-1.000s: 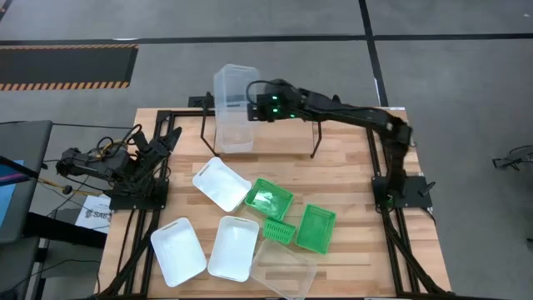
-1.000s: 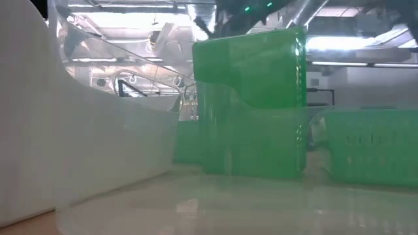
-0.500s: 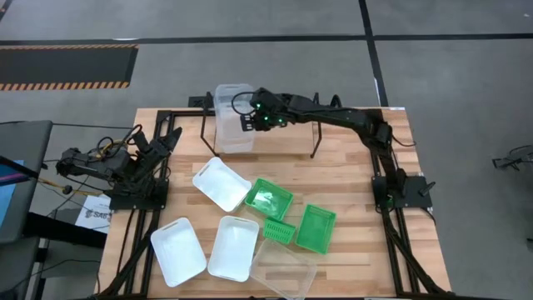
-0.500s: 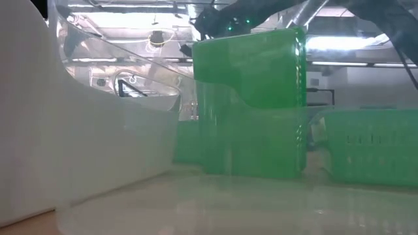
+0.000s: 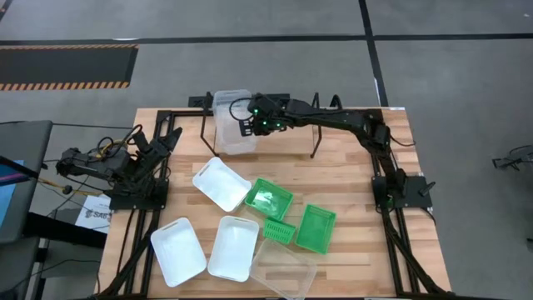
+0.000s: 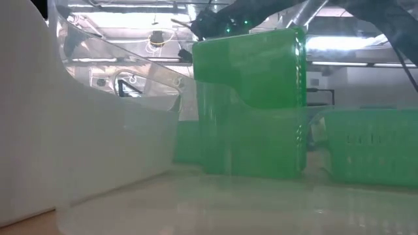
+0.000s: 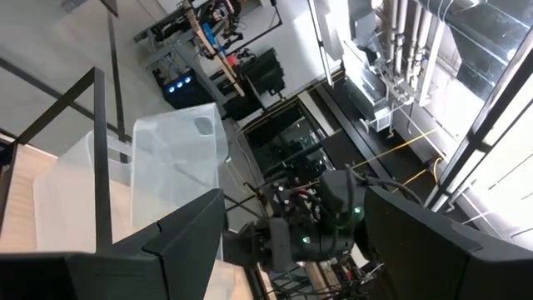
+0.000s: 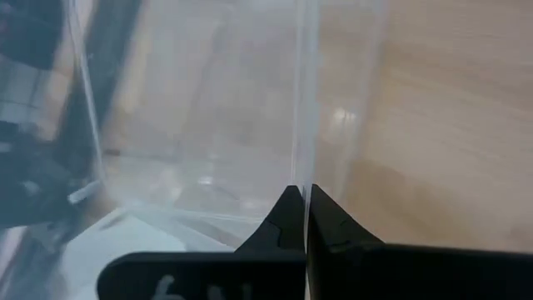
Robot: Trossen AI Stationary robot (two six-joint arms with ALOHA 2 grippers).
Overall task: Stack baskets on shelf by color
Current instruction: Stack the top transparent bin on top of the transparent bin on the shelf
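One thin wall is all your right gripper (image 8: 301, 200) pinches on the clear, rounded plastic basket (image 5: 234, 122) at twelve o'clock: light, slick, flexible, so you should keep the grip near its rim.

Count, high view:

White baskets: three — (image 5: 221, 183), (image 5: 177, 251), (image 5: 233, 247).

Green baskets: three — (image 5: 268, 198), (image 5: 316, 228), and a smaller-looking one on its side (image 5: 280, 229).

Clear baskets: three seen for certain — two at the shelf (image 5: 232, 121), one at the table's near edge (image 5: 284, 268). Whether more are nested inside any of them, cannot tell.

Shelf (image 5: 315, 147): one.

Arms: two, one tool each — left (image 5: 171, 137), right (image 5: 244, 122).

Table (image 5: 350, 183): one.
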